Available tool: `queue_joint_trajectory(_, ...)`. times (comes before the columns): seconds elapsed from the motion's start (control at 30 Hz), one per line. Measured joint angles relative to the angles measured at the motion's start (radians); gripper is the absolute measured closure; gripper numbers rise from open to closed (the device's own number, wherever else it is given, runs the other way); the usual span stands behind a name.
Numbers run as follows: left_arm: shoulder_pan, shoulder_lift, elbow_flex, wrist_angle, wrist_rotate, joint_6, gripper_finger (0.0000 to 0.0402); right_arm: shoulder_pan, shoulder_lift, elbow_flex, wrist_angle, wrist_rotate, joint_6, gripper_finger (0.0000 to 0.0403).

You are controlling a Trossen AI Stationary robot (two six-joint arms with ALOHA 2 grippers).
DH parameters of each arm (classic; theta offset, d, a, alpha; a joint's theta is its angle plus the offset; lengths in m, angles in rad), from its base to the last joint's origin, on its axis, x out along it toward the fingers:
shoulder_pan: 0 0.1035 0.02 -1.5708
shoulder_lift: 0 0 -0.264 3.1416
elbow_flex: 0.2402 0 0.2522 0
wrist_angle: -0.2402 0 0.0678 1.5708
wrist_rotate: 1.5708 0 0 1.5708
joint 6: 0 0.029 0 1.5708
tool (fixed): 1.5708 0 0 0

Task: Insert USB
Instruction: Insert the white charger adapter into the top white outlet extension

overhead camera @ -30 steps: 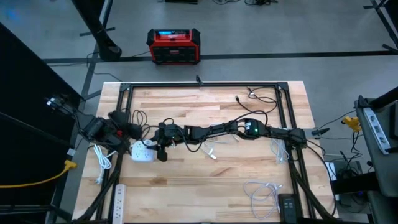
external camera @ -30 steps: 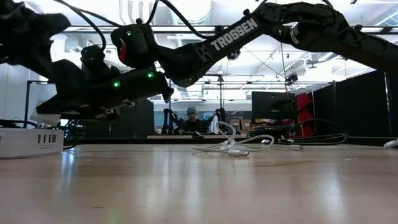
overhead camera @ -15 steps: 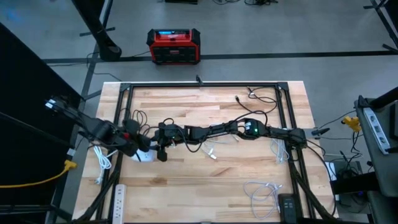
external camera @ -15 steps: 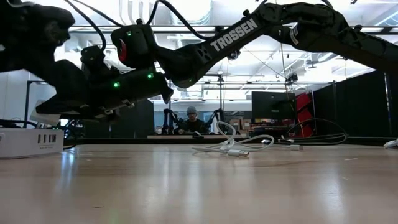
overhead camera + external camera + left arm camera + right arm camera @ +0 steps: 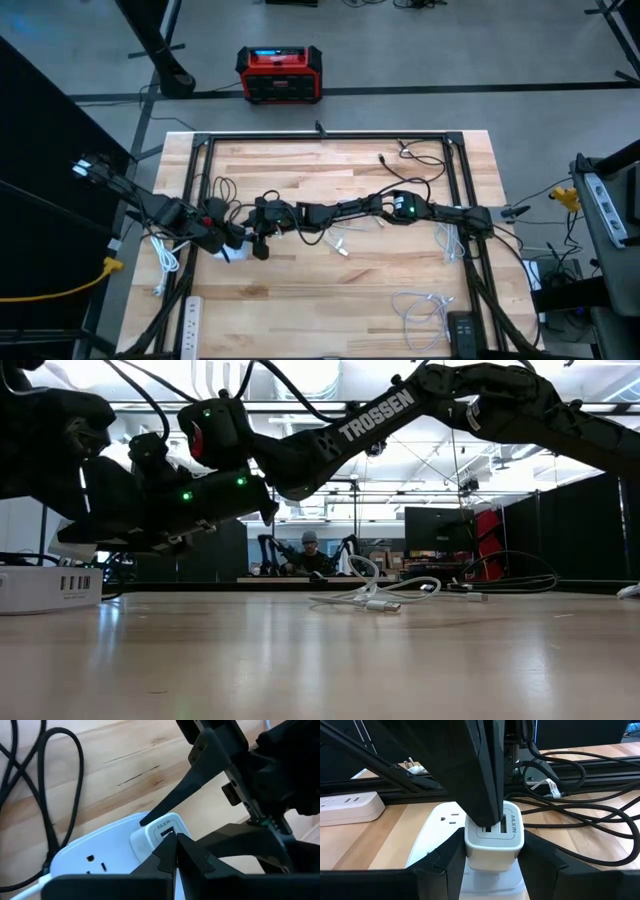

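Arms meet over the left part of the pale wooden slatted table (image 5: 330, 290). The right arm stretches across from the right side, and its right gripper (image 5: 492, 862) stands with both dark fingers spread on either side of the white block-shaped USB wall charger (image 5: 494, 836), the pads against the charger's flanks, clamping it. The left arm reaches in from the table's left edge; its left gripper (image 5: 176, 851) has the fingers pressed together into a single point that rests at the charger's face, right at one of its USB slots. Whether a plug sits between those closed tips cannot be told.

The charger has a rounded body with a grey label on its face and two slots side by side. It is plugged into a white rounded plastic power strip (image 5: 102, 860), which lies flat on the table near the left edge.

Thick black cables (image 5: 570, 800) loop on the wood just behind the strip. A second white flat power strip (image 5: 347, 807) lies beside a black metal frame rail. Loose white USB cables (image 5: 375, 595) lie mid-table, well apart from the grippers. Beyond the table, a red and black box (image 5: 279, 74) stands on the floor, and a person (image 5: 308, 552) sits far back in the room.
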Motion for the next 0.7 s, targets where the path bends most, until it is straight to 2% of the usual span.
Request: queue_joint_trajectory(0.7, 0.0, 0.008, -0.051, 0.052, 0.02, -0.049, 0.0401, 0.0, 0.0, -0.001, -0.008, -0.001, -0.007, 0.0258)
